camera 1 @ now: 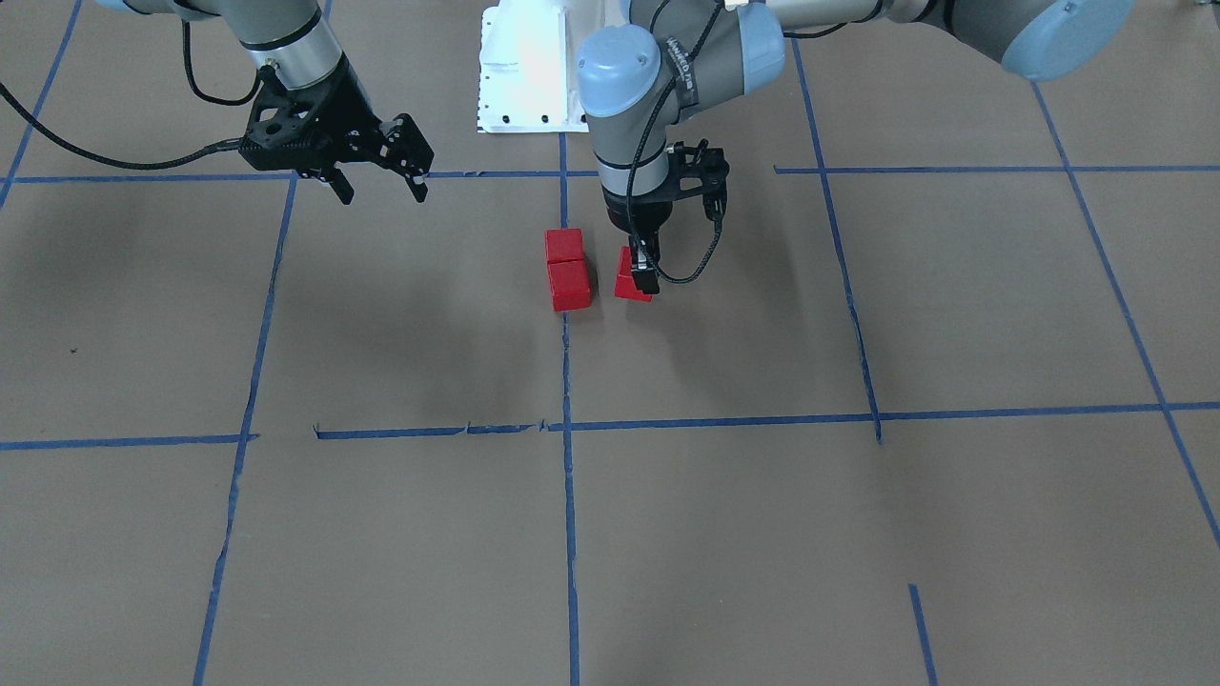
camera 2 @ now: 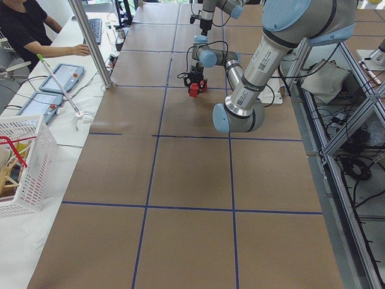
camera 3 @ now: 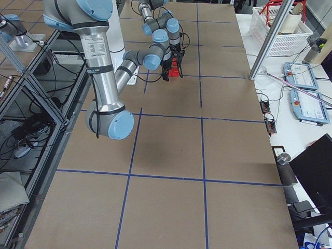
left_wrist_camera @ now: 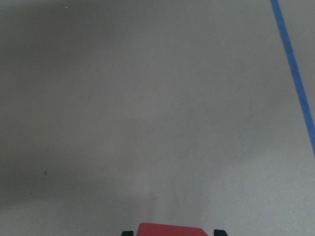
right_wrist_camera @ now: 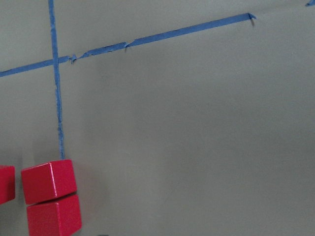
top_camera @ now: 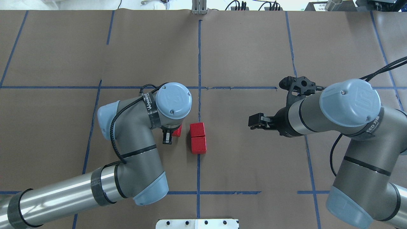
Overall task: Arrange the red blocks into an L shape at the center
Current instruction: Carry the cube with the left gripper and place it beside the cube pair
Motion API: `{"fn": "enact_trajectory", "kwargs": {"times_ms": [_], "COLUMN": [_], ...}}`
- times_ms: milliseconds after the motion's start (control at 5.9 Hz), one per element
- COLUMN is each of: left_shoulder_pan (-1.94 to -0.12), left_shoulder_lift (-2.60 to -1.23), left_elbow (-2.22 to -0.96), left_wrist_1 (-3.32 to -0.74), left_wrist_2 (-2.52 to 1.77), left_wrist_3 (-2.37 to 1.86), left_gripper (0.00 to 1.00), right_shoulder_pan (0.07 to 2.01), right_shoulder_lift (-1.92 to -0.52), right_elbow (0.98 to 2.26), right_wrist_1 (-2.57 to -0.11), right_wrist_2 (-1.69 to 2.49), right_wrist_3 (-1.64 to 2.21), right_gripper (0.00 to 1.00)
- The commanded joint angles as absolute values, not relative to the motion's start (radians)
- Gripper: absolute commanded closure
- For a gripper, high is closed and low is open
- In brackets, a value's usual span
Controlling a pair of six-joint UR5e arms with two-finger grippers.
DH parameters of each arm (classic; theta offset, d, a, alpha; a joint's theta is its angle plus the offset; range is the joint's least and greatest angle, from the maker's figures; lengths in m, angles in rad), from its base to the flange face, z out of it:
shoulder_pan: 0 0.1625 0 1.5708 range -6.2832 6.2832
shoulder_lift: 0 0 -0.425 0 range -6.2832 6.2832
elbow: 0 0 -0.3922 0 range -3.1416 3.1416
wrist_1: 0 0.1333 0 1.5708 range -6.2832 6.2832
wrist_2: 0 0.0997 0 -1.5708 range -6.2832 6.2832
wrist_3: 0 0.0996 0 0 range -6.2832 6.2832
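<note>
Two red blocks (camera 1: 564,245) (camera 1: 570,286) lie touching in a straight row on the vertical blue tape line (camera 1: 567,381) of the brown paper center (camera 1: 724,324). They also show in the overhead view (top_camera: 197,129) (top_camera: 198,145) and the right wrist view (right_wrist_camera: 48,180) (right_wrist_camera: 54,216). My left gripper (camera 1: 640,279) points straight down, shut on the third red block (camera 1: 629,278), low over the paper a small gap beside the row. That block also shows in the left wrist view (left_wrist_camera: 167,229). My right gripper (camera 1: 379,189) is open and empty, raised well off to the side.
The white robot base plate (camera 1: 519,67) lies behind the blocks. An operator (camera 2: 24,30), tablets (camera 2: 60,78) and a white basket (camera 2: 24,162) are beyond the table's far edge.
</note>
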State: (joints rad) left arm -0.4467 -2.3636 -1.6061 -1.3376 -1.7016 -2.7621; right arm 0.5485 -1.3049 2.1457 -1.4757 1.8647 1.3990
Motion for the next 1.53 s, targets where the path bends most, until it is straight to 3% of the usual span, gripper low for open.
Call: {"fn": "enact_trajectory", "kwargs": {"times_ms": [0, 1356], "left_shoulder_pan": [-0.443, -0.417], "left_shoulder_lift": [-2.408, -2.439], "left_elbow": [-1.546, -1.499], "left_wrist_1": [-1.335, -1.338], "left_wrist_2": [-1.700, -1.694], "left_wrist_3": [-2.803, -2.856], "left_gripper": [0.95, 0.94], "right_shoulder_pan": [0.549, 0.549], "right_shoulder_lift": [-1.298, -1.302], "right_elbow": [2.148, 2.146], "right_wrist_1": [-1.476, -1.476], "right_wrist_2": [1.867, 1.867], "right_wrist_3": [1.401, 1.401], "right_gripper": [0.00, 0.00]}}
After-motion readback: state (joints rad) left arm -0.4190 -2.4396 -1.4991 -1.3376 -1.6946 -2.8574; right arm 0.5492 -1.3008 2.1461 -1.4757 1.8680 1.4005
